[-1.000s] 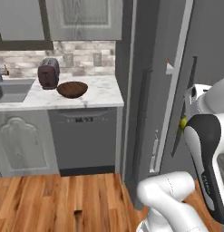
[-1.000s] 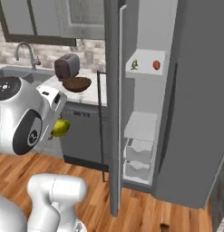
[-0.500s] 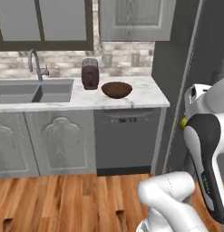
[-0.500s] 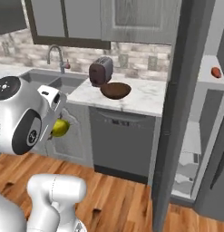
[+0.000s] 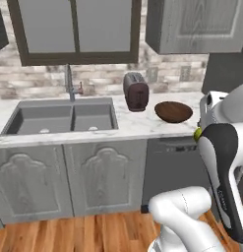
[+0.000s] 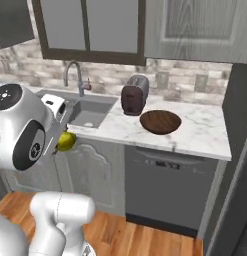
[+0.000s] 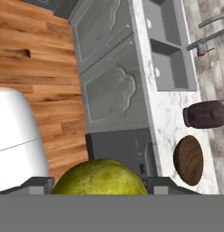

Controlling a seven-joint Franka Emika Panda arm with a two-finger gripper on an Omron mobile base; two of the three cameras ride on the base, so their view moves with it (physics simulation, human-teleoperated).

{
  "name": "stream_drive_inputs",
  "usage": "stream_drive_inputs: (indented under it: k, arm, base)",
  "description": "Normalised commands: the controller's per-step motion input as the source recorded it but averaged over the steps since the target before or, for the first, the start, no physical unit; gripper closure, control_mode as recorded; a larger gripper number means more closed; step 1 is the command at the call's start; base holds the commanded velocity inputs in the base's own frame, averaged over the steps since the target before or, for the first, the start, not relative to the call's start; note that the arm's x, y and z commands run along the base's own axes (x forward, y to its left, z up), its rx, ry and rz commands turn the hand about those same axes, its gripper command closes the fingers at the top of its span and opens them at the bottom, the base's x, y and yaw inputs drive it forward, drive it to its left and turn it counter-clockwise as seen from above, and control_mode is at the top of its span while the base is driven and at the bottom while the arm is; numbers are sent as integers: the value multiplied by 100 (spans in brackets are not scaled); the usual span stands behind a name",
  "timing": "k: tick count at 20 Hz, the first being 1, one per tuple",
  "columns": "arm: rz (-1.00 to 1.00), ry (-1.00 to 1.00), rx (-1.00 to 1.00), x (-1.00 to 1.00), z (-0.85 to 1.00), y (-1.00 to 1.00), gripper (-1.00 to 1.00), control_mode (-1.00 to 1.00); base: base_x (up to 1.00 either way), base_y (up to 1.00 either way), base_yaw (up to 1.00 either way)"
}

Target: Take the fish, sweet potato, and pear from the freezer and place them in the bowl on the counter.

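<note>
A grey double-basin sink (image 5: 59,118) with a curved metal faucet (image 5: 69,81) is set into the left part of the white marble, grey-veined surface (image 5: 137,125). To its right a dark maroon toaster (image 5: 136,91) stands toward the back edge, beside the tiled wall. Next along, the wide, shallow, dark brown wooden bowl (image 5: 173,111) sits apart from the toaster, roughly midway between the back and front edges, with bare marble on every side; it looks empty. In the right base view, open marble runs from the bowl (image 6: 160,122) to the surface's right end.

The hand view looks from above along the cabinet fronts, with wood floor at left, and shows the bowl (image 7: 188,160) as a brown disc just below the toaster (image 7: 207,114).

The white arm stands in front of the cabinets, hand held higher than the surface's front edge. The small, smooth, yellow-green pear (image 7: 100,177) sits between the jaws of the gripper (image 7: 100,183), which are closed on it. It shows as a green sliver (image 5: 197,133) beside the forearm in the left base view, and as a rounded fruit (image 6: 65,141) in the right base view.
</note>
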Motion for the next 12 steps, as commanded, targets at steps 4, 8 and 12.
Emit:
stream_drive_inputs:
  k: [4,8,12]
  arm:
    - [0,0,0,0,0,0,100,100]
    - [0,0,0,0,0,0,100,100]
    - [0,0,0,0,0,0,100,100]
  base:
    - [100,14,-14]
    - [99,-62,-9]
    - [95,-58,-11]
